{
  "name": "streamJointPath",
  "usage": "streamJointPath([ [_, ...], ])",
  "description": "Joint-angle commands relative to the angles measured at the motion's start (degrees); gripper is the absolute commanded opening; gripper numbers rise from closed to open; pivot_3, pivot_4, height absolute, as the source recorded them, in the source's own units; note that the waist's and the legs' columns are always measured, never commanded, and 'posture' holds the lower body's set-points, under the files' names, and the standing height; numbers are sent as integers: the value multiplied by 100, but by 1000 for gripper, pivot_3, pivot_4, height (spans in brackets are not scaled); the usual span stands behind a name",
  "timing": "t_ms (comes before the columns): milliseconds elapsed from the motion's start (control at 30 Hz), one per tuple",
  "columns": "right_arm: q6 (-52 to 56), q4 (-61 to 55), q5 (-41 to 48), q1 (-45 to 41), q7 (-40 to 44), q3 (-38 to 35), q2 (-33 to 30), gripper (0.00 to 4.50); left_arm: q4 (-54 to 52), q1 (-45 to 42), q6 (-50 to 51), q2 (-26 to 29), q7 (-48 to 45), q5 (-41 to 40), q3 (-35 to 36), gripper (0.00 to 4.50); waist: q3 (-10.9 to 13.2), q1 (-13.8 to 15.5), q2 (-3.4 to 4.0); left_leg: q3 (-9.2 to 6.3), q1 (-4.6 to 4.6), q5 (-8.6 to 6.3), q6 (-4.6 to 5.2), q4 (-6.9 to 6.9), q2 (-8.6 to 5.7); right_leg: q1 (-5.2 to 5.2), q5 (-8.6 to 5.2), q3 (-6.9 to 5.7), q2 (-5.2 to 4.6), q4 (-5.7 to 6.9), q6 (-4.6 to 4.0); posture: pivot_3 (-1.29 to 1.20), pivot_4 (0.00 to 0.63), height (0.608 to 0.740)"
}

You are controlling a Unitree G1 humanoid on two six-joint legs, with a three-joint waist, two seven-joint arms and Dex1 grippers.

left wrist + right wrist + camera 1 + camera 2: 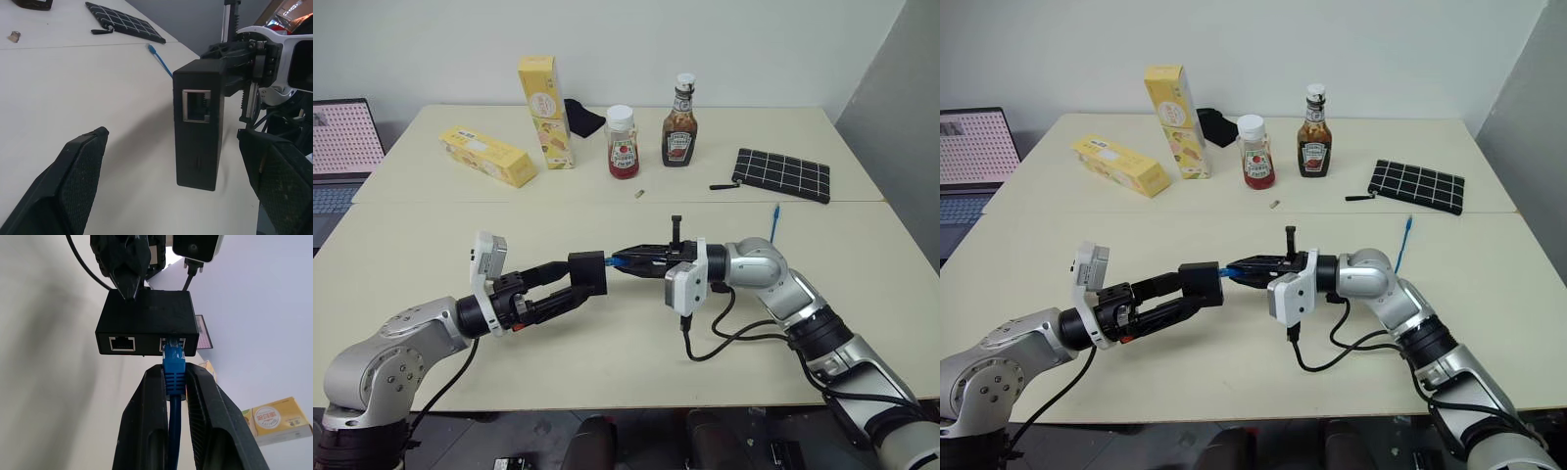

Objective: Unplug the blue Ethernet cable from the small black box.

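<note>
Matt black plastic box (146, 323), ribbed blue plastic plug boot (174, 374).

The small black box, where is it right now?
In the left eye view the small black box is raised above the near table, between the left tool and right tool.

Box (588, 271) sits left of cable (174, 363), seemingly plugged in.

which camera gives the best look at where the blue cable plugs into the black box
The right wrist view: the blue Ethernet cable sits in one port of the small black box, pinched by the right pincer. The eye views show that junction small; the left wrist view shows the box's other side and the cable's loose end.
</note>
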Motion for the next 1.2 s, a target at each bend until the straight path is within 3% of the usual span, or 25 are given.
streamJointPath([
  [33, -527, 73, -33, -266, -223, -189, 124, 241, -61, -174, 51, -38, -69, -279, 48, 4500, 0, 0, 0, 0, 0, 0, 0, 0, 0, 0, 0, 0, 0, 0, 0, 0, 150, 740],
  [67, -585, 106, -57, -281, -242, -185, 135, 241, -57, -188, 57, -44, -72, -303, 46, 4500, 0, -1, 0, 0, 1, 0, 0, 0, 0, 0, 0, 0, 0, 0, 0, 0, 150, 740],
  [100, -655, 151, -84, -301, -269, -176, 148, 241, -44, -211, 80, -58, -64, -354, 54, 4141, 0, -1, 0, 1, 1, 0, 0, 0, 0, 0, 0, 0, 0, 1, 0, 0, 150, 740],
  [633, -1602, 670, -633, -363, -858, -161, 212, 241, -37, -200, 114, 51, -237, -454, 46, 967, 0, -2, 0, 1, 1, 1, -1, 0, 0, 0, 0, 1, 0, 1, 0, 0, 150, 740],
  [833, -1850, 747, -788, -382, -1013, -166, 155, 144, 7, -178, 93, 63, -302, -367, -35, 786, 0, -2, 0, 1, 1, 1, -1, 0, 0, 0, 0, 2, 0, 1, 0, 0, 150, 740],
  [900, -1806, 745, -687, -377, -985, -173, 119, 844, 32, -183, 68, 57, -338, -318, -79, 786, 0, -2, 0, 1, 1, 1, -1, 0, -1, 0, 0, 2, 0, 1, 0, 0, 150, 740],
  [933, -1772, 743, -631, -374, -947, -160, 98, 872, 41, -188, 60, 55, -351, -304, -92, 786, 0, -3, 0, 1, 1, 1, -1, 0, 0, 0, 0, 2, 0, 1, 0, 0, 150, 740],
  [967, -1696, 722, -553, -358, -885, -153, 61, 1230, 62, -212, 51, 46, -358, -286, -112, 786, 0, -3, 0, 2, 1, 1, -1, 0, -1, 0, 0, 3, 0, 1, 0, 0, 150, 740],
  [1200, -698, -165, 583, 135, 245, 52, -774, 2576, 288, -537, -285, -43, -518, 127, -384, 786, 0, 18, 0, -2, 0, 0, 0, 2, -4, 4, 0, 0, 0, -2, 0, 0, 150, 740],
])
